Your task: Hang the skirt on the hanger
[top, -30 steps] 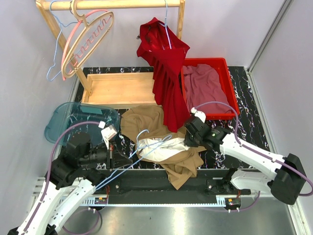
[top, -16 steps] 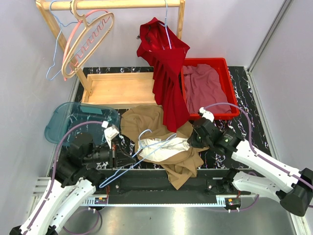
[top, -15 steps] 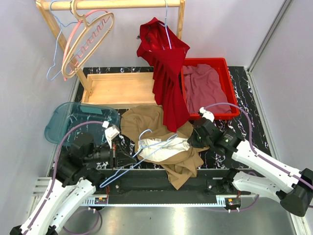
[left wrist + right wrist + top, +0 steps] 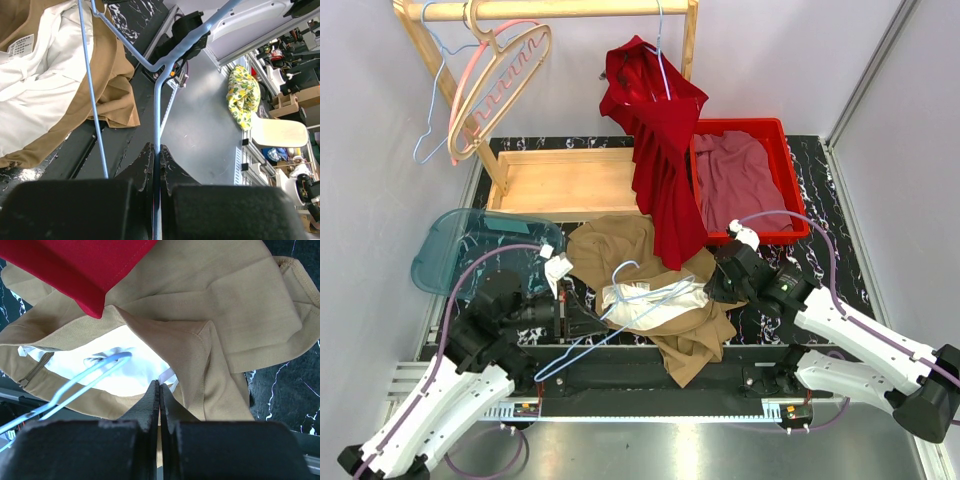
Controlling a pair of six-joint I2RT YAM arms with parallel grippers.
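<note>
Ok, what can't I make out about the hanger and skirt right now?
Right wrist: whether the right claw pinches the skirt; its shut tips cover the spot.
Top external: those tips, hidden under the arm's own wrist.
Left wrist: the hanger hook, cut off by the top edge.

My left fingers (image 4: pixel 142 167) fill the bottom of their wrist view as a dark blur. The hanger (image 4: pixel 157 100) wire disappears between them, and its upper part runs off the top edge. The label (image 4: pixel 20 46) print is too small to read. My right fingers (image 4: pixel 149 402) press together over the skirt (image 4: pixel 225 300); whether cloth sits between them, I cannot tell. The red dress (image 4: pixel 665 170) hides the skirt's side toward the worktop's far edge.
</note>
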